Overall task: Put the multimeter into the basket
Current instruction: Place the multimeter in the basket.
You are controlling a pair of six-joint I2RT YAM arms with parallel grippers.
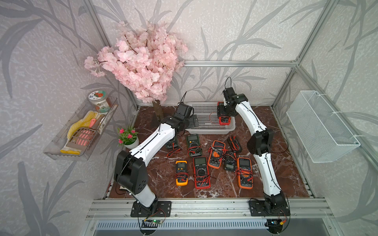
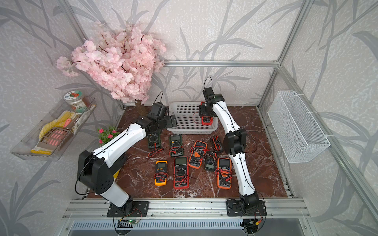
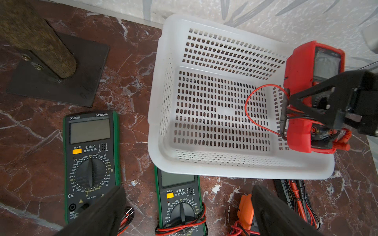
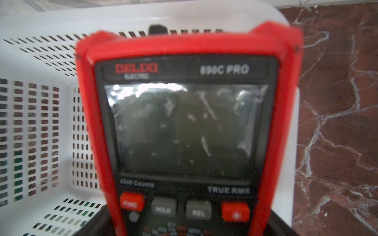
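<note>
A red multimeter (image 1: 225, 121) (image 2: 207, 120) (image 3: 300, 81) (image 4: 184, 122), with leads wrapped round it, hangs over the right end of the white perforated basket (image 1: 208, 130) (image 2: 190, 130) (image 3: 225, 169) (image 4: 41, 61). My right gripper (image 1: 224, 114) (image 2: 205, 113) (image 4: 187, 228) is shut on its lower half. A red lead loop (image 3: 248, 108) droops into the otherwise bare basket. I cannot tell whether the meter touches the basket. My left gripper (image 1: 193, 122) (image 2: 171, 121) (image 3: 187, 212) is open and holds nothing. It hovers by the basket's front left corner, above a green multimeter (image 3: 180, 204).
Several more multimeters lie on the marble table in front of the basket: green (image 1: 193, 145), yellow (image 1: 181, 172), red (image 1: 201, 172) and orange (image 1: 244, 172). The blossom tree's base plate (image 3: 59, 81) is left of the basket, with a small potted plant (image 1: 128, 139) nearby. A wire-mesh bin (image 1: 321, 126) hangs on the right wall.
</note>
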